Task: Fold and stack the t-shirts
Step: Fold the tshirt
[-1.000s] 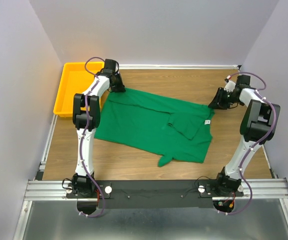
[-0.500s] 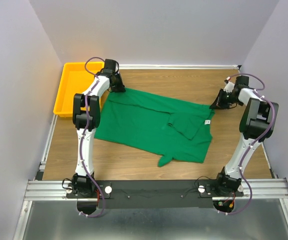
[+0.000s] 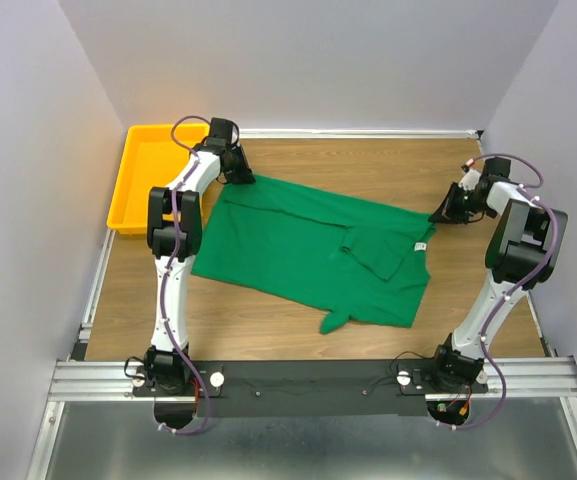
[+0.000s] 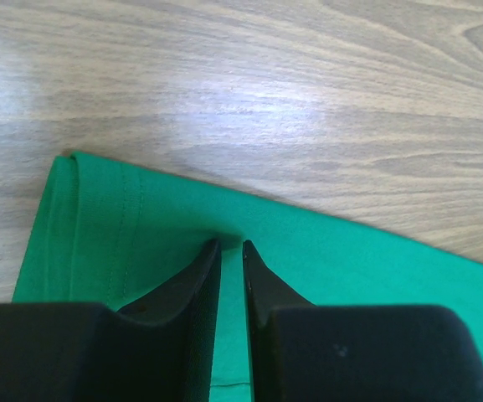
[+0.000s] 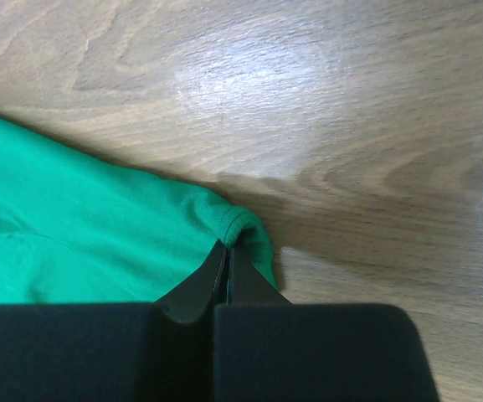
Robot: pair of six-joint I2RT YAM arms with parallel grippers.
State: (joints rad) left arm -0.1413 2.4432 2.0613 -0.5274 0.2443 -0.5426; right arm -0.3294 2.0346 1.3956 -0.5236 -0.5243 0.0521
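Here, t-shirt (image 3: pixel 288 250) outside yellow tray (image 3: pixel 140 185), R end effector (image 5: pixel 227 245) prob. pinching it.

The overhead view was bright and evenly lit from above, with only faint, soft-edged shadows beside the arms (image 3: pixel 173 250) on the desk (image 3: pixel 348 165). The walls (image 3: pixel 318 60) took a pale lilac cast. The green t-shirt (image 3: pixel 288 250) looked saturated but not washed out (its folds showed as slightly darker bands). That view was sharp across the frame.

In the left wrist view a broad whitish glare lay on the wood grain above the cloth. The left fingers (image 4: pixel 192 285) were black, featureless and soft at the bottom edge.

The right wrist view had a similar glare patch near top centre. The right fingers (image 5: pixel 192 289) were out of focus, and a dull shadow spread over the desk to the right of the cloth's corner.
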